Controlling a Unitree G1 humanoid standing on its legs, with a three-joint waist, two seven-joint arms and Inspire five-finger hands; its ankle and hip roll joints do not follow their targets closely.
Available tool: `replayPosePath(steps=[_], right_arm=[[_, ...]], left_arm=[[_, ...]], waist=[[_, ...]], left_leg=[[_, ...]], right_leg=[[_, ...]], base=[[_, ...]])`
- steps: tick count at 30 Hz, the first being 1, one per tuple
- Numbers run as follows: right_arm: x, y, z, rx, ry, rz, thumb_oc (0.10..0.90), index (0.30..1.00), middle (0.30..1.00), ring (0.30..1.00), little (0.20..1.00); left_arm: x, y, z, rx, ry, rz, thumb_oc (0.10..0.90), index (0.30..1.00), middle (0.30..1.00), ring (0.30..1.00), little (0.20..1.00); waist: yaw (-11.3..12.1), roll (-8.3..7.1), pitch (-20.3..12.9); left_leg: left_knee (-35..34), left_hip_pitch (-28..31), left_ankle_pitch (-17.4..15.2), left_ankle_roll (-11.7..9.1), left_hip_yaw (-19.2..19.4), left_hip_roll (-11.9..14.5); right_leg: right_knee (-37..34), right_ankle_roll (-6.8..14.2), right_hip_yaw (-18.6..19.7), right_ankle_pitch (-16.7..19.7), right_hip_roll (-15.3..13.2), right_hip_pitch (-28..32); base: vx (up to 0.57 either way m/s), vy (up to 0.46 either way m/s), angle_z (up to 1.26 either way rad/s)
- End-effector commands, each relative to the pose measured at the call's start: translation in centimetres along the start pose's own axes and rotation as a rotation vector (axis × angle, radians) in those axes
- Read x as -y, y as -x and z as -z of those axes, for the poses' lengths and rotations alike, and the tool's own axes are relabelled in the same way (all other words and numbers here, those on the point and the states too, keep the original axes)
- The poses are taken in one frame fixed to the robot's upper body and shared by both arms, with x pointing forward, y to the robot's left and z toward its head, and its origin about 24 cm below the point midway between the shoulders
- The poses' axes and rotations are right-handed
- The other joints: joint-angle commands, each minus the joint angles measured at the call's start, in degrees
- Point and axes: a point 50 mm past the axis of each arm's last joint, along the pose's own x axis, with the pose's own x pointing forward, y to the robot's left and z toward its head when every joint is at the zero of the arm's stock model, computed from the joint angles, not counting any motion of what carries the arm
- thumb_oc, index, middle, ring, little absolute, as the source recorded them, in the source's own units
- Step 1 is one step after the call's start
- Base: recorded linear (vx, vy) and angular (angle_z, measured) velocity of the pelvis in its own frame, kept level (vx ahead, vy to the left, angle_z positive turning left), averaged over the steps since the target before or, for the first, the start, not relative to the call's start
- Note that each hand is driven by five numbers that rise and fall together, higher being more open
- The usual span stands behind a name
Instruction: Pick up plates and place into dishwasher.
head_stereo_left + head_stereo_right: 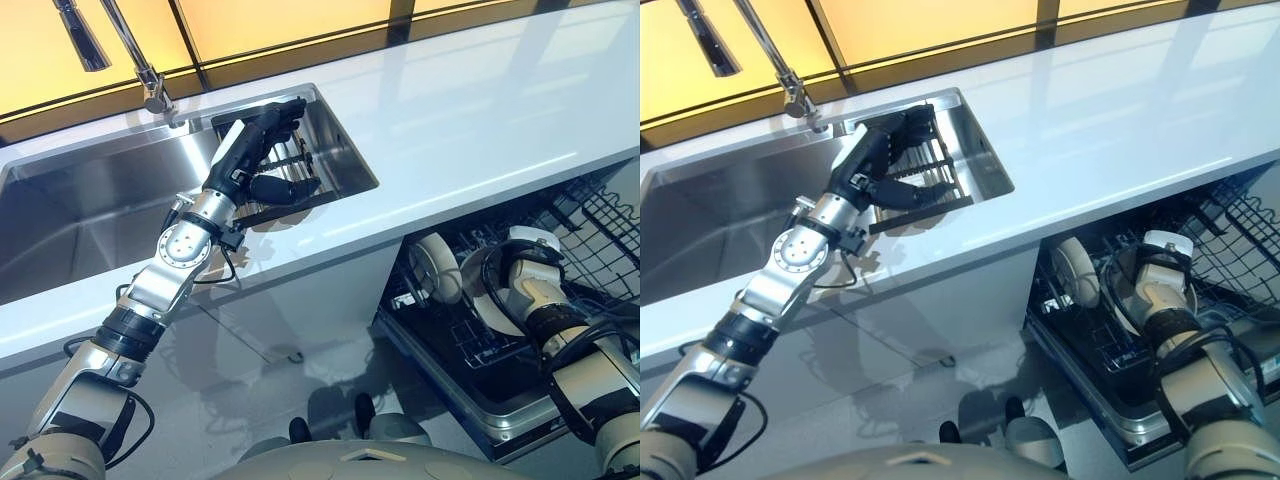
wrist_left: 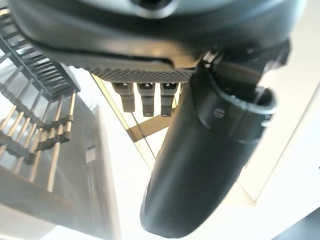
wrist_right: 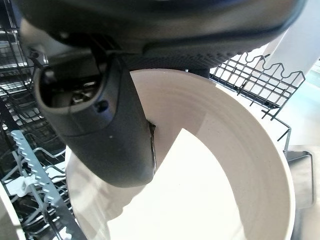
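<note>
At about 12 o'clock in the head views, the left hand [image 1: 262, 135] reaches over the dark slatted drying rack [image 1: 305, 160] in the stainless-steel sink [image 1: 90, 215], fingers straight and holding nothing. At 4 o'clock, the right hand [image 3: 107, 132] has its thumb pressed against the inside of a cream round ceramic plate [image 3: 210, 170], gripping it above the black wire lower rack of the open dishwasher [image 1: 470, 350]. Another white plate [image 1: 437, 265] stands upright in that rack, below the white table [image 1: 480, 120].
</note>
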Motion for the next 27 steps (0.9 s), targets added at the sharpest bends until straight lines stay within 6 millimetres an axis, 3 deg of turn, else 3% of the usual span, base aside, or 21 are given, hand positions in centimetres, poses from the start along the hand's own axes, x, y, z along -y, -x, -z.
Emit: replayPosePath(steps=[1,5,6,27], right_arm=[[0.1,-0.3,-0.2,-0.048,0.095,-0.006,0.1,0.3,0.3,0.3,0.2],[-0.4,-0.2,-0.8,-0.031,0.062,-0.029,0.13,0.326,0.326,0.326,0.23],[-0.5,-0.2,-0.9,-0.034,0.049,-0.032,0.8,0.9,0.9,0.9,0.9],[2.0,0.2,0.1,0.046,-0.141,0.006,0.8,0.9,0.9,0.9,0.9]], left_arm=[[0.3,-1.6,-5.1,0.26,0.022,-0.014,0.8,0.9,0.9,0.9,0.9],[0.4,-1.6,-4.9,0.258,0.022,-0.017,0.8,0.9,0.9,0.9,0.9],[0.3,-1.6,-4.8,0.256,0.02,-0.018,0.8,0.9,0.9,0.9,0.9],[-0.7,-1.5,-4.1,0.232,-0.016,-0.074,0.8,0.9,0.9,0.9,0.9]], waist=[[1.9,0.79,-4.4],[2.1,0.69,-4.5],[2.2,0.62,-4.5],[-0.5,-0.65,-4.0]], left_leg=[[3.0,-1.4,-6.1,0.4,0.9,-0.7],[2.9,-1.1,-6.0,0.4,1.0,-0.7],[2.8,-1.0,-6.0,0.3,0.9,-0.7],[2.9,-0.1,-6.3,0.3,2.8,-0.2]], right_leg=[[5.7,5.2,0.4,-6.0,0.5,-1.9],[5.6,5.2,0.5,-6.0,0.5,-1.5],[5.6,5.2,0.4,-6.0,0.5,-1.4],[5.8,5.3,1.9,-5.7,1.0,-1.5]], base=[[0.01,0.017,0.03],[0.0,0.0,0.0],[0.0,0.0,0.0],[0.0,0.001,0.0]])
